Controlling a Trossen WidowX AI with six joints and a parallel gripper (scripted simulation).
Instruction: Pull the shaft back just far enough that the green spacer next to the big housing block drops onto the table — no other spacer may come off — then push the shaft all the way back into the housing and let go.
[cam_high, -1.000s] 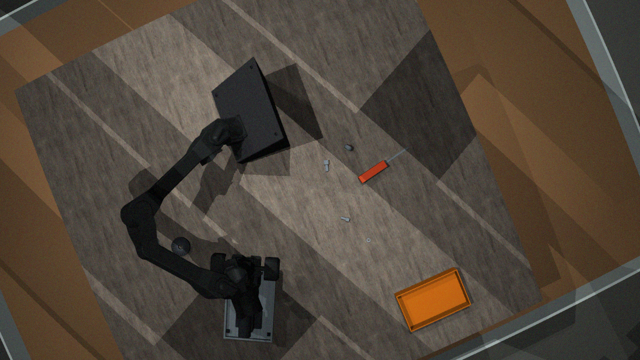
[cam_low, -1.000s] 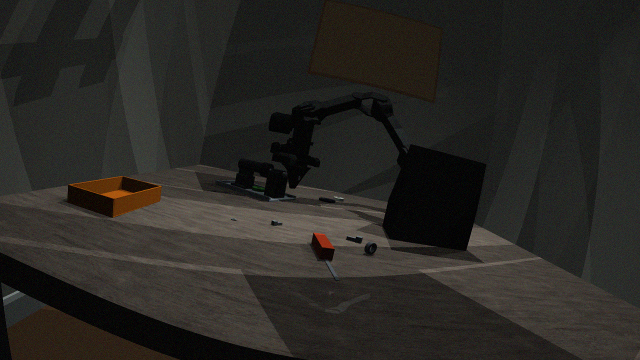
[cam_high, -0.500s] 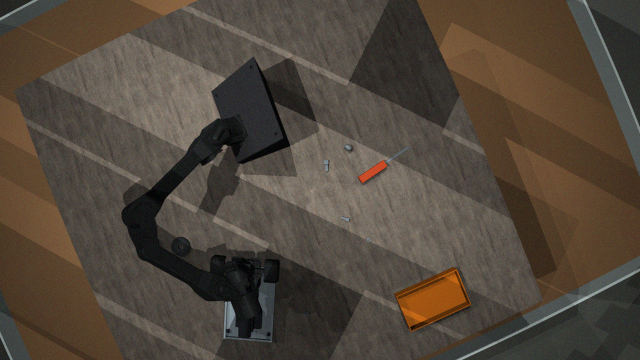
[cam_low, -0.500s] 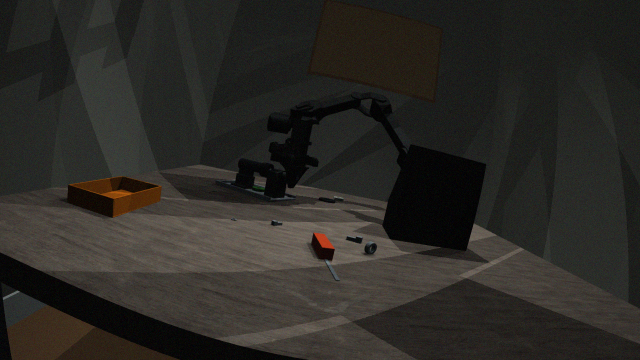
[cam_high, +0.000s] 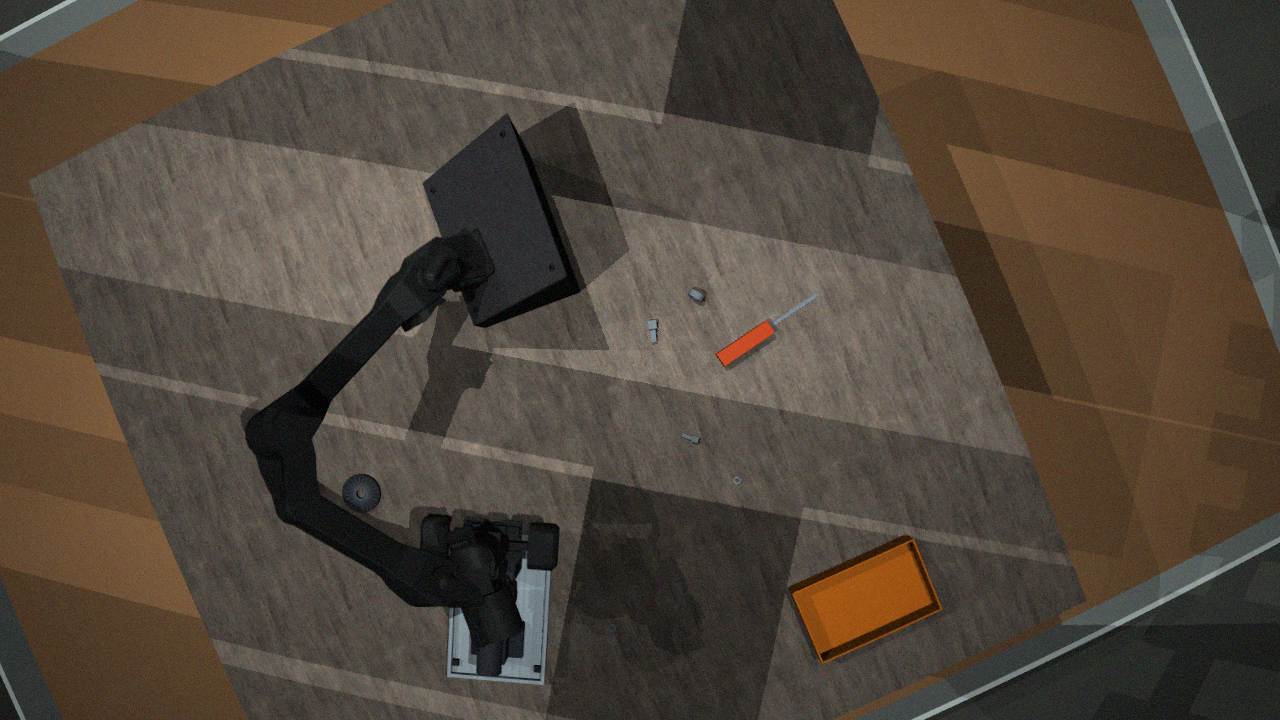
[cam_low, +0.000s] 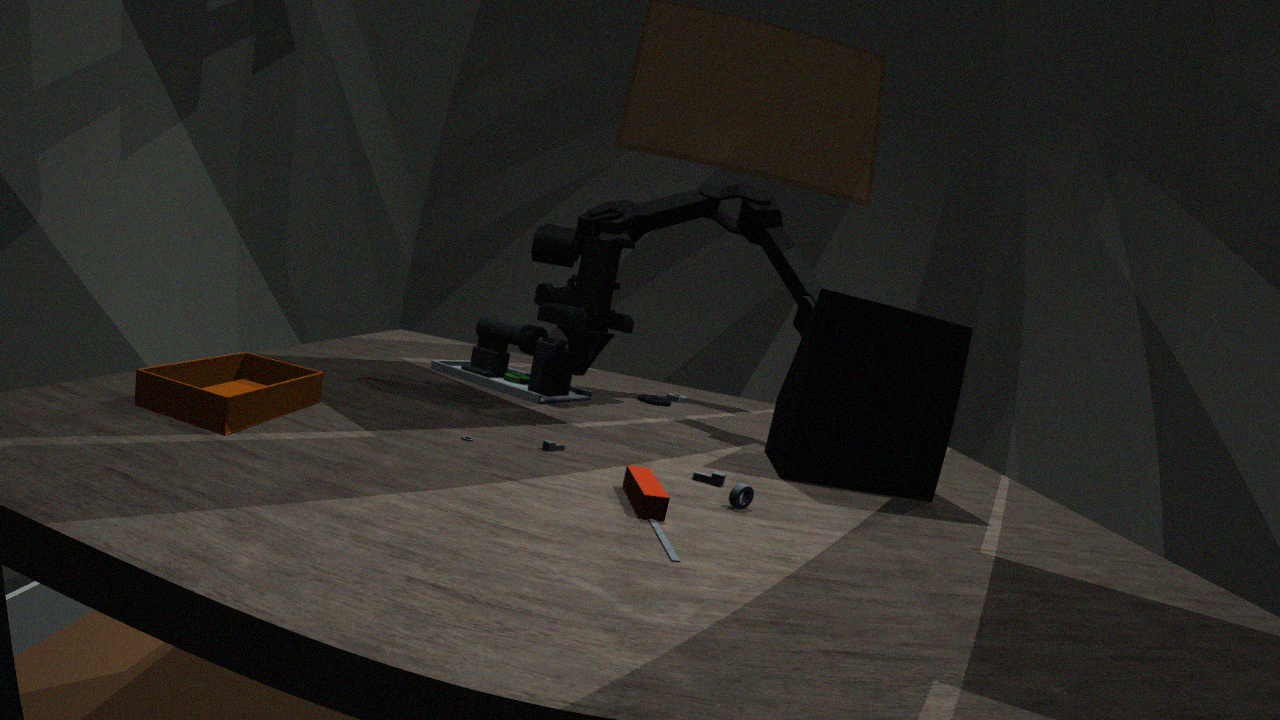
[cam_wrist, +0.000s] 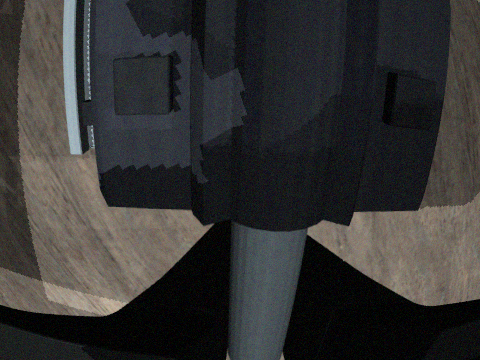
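The big housing block (cam_wrist: 280, 125) (cam_low: 489, 360) is dark and stands on a pale tray (cam_high: 452, 667) (cam_low: 447, 366). The bare grey shaft (cam_wrist: 267, 290) comes out of its face in the wrist view. My gripper (cam_wrist: 250, 227) is shut on the shaft, clear of the housing face. No spacer shows on the stretch of shaft between the housing and my fingers. A green piece (cam_low: 517, 377), which looks like the green spacer, lies low at the tray between the dark blocks in the exterior view. Other spacers and the shaft's far end are hidden.
A dark block (cam_high: 543, 546) (cam_low: 550, 368) stands at the tray's end. A ribbed disc (cam_high: 361, 492) lies left of the tray. A large black box (cam_high: 501, 214) (cam_low: 872, 394), an orange-handled tool (cam_high: 745, 343) and an orange bin (cam_high: 863, 601) stand farther off, with small metal parts between.
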